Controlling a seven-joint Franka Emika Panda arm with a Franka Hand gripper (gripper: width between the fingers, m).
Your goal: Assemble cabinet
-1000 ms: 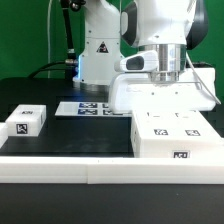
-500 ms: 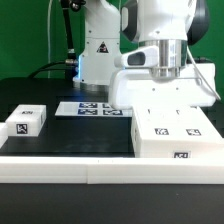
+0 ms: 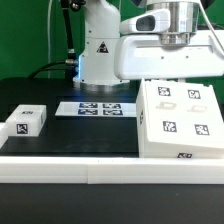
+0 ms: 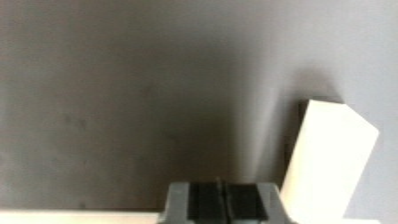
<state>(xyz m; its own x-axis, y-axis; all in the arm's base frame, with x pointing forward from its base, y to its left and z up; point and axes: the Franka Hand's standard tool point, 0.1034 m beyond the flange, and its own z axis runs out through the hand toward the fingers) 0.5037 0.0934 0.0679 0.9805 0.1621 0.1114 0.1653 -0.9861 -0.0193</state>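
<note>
Exterior view: cabinet (image 3: 180,115) sits on the counter (image 3: 70,138) at the exterior view's right, near the front edge. It is tipped, with its broad face of four square tags leaning back. Arm (image 3: 165,45) is above and behind it. Marker board (image 3: 100,107) lies mid-counter, and a small block (image 3: 25,121) with tags lies well apart at the exterior view's left.

Wrist view: hand (image 4: 222,202) is dark and cropped; it is shut. A white slab (image 4: 331,160) is just beside it.
</note>
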